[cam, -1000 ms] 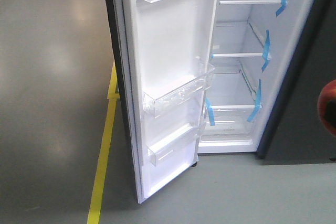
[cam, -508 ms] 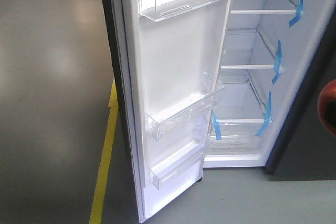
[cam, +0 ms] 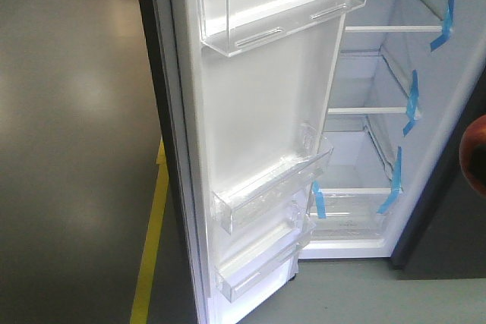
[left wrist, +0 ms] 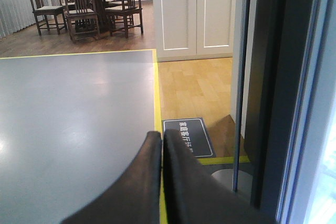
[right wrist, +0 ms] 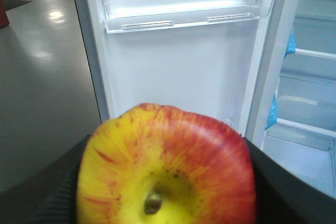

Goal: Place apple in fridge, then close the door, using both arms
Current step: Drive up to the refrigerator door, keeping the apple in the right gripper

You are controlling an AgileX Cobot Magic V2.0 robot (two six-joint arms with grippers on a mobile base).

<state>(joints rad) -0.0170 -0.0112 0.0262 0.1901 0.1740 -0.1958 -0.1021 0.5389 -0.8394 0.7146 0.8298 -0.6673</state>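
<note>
The apple [right wrist: 173, 150], red and yellow, fills the lower right wrist view, and my right gripper [right wrist: 166, 195] is shut on it, with black fingers [right wrist: 44, 198] at both its sides. The apple also shows at the right edge of the front view [cam: 477, 153]. The fridge [cam: 372, 149] stands open, white inside with glass shelves and blue tape. The door [cam: 258, 111] is swung out, its white inner face and clear bins towards me. My left gripper [left wrist: 161, 141] is shut and empty, just left of the door's dark outer edge [left wrist: 273, 77].
A yellow floor line [cam: 148, 248] runs along the grey floor left of the door. In the left wrist view there are a dark floor sign [left wrist: 188, 136], white cabinets [left wrist: 194, 14] and a dining table with chairs [left wrist: 89, 3] far behind.
The front view has drawn closer to the fridge: door bins and shelves look larger and sit lower and further right. The apple stays at the right edge.
</note>
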